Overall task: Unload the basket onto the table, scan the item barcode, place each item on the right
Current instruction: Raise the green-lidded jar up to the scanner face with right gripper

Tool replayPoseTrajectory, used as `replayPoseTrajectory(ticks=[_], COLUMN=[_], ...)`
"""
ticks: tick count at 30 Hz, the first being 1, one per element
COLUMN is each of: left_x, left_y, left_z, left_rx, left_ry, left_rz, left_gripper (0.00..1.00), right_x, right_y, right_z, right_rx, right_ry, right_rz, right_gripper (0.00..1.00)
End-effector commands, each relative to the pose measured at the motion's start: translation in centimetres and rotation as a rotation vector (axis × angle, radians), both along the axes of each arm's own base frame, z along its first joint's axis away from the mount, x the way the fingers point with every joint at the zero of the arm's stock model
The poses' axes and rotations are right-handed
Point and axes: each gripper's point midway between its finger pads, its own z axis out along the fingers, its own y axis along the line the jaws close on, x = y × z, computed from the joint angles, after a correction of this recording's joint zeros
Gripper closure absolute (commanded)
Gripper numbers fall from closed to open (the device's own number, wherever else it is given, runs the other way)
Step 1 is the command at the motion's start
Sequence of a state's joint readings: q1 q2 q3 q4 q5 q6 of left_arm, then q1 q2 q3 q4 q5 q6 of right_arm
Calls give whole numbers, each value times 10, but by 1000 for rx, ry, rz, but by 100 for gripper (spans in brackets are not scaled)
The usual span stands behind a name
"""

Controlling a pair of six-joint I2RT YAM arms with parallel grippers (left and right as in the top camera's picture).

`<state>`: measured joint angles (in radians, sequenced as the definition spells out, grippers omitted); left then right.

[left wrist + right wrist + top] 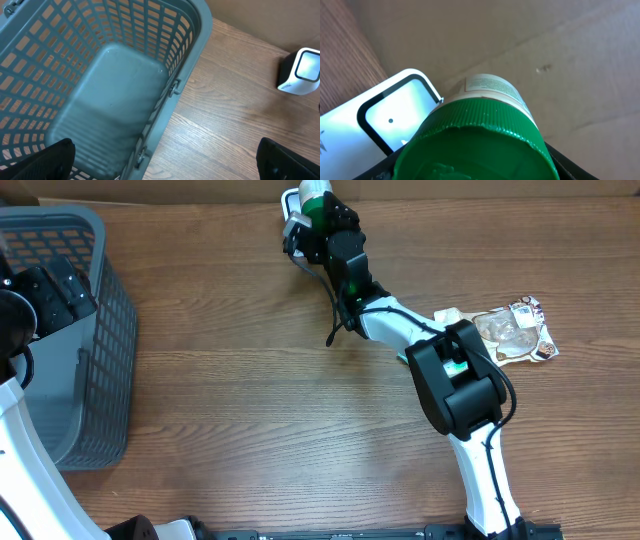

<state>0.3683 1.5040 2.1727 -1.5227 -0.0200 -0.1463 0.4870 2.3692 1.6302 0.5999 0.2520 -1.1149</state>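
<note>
The right tool is clamped on the bottle, held just beside the scanner. The left tool stands with jaws apart, well away from the scanner, holding nothing. Whether the barcode faces the scanner window cannot be told, and a label turned away gives no read; the grip appears to sit near the cap, so the bottle may tilt and strike the scanner if brought closer.
</note>
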Motion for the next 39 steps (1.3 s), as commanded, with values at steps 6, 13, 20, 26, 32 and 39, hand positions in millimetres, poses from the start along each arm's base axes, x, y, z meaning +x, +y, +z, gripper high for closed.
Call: replayPoseTrajectory(ticks=[6,13,20,26,32,39], left_x=[0,0,0,0,0,0], left_y=[3,3,3,3,3,3], left_z=[2,2,2,2,2,2], left_rx=[17,17,17,17,17,17], left_ry=[-3,-3,-3,-3,-3,-3], left_rz=[-4,-4,-4,-4,-4,-4], left_gripper=[0,0,1,0,1,0], right_x=[-1,2,4,0,-14,-64], right_y=[17,17,11,10,13,7], right_z=[8,6,6,19,54,123], right_rx=[-95,-94,-99,-69,-1,179], right_ry=[-70,-71,-67,-76,-13,141], right_rz=[91,89,48,-14,-28,-71], right_gripper=[71,73,73,76,77,73])
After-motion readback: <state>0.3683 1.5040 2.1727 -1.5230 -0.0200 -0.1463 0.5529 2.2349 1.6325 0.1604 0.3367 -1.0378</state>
